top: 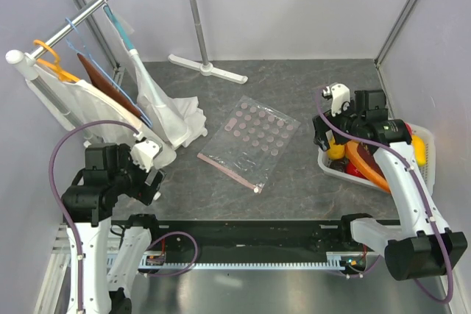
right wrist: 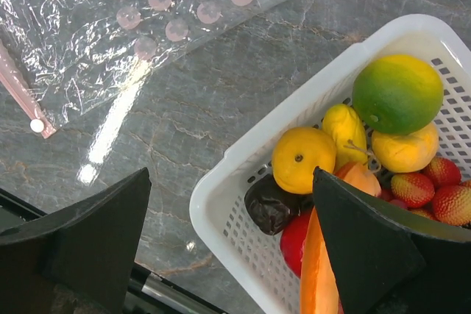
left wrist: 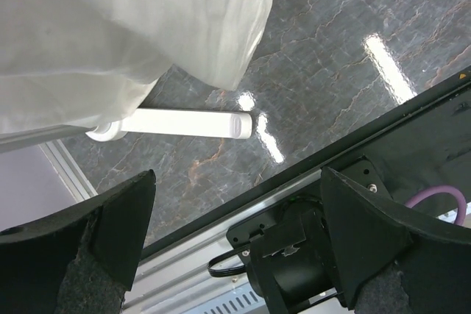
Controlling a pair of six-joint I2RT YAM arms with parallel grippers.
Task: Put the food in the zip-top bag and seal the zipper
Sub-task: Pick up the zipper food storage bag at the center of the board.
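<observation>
The zip-top bag (top: 252,140) lies flat mid-table, clear with pale pink dots. Its pink zipper (top: 224,172) runs along the near edge, and the white slider (top: 256,190) sits at the right end. The bag (right wrist: 110,42) and zipper (right wrist: 18,90) also show in the right wrist view. The food (top: 362,158) is piled in a white basket (top: 431,151): a yellow round fruit (right wrist: 303,158), a green-yellow fruit (right wrist: 397,93), a long orange piece (right wrist: 318,270), a red piece (right wrist: 294,244). My right gripper (right wrist: 228,174) hangs open over the basket's near corner (right wrist: 243,159). My left gripper (left wrist: 237,174) is open and holds nothing.
White cloth (top: 165,112) hangs on hangers from a rack at the far left, close to the left arm; it fills the top of the left wrist view as cloth (left wrist: 147,27). The rack's white foot (top: 207,68) lies at the back. The arms' mounting rail (top: 243,233) runs along the near edge.
</observation>
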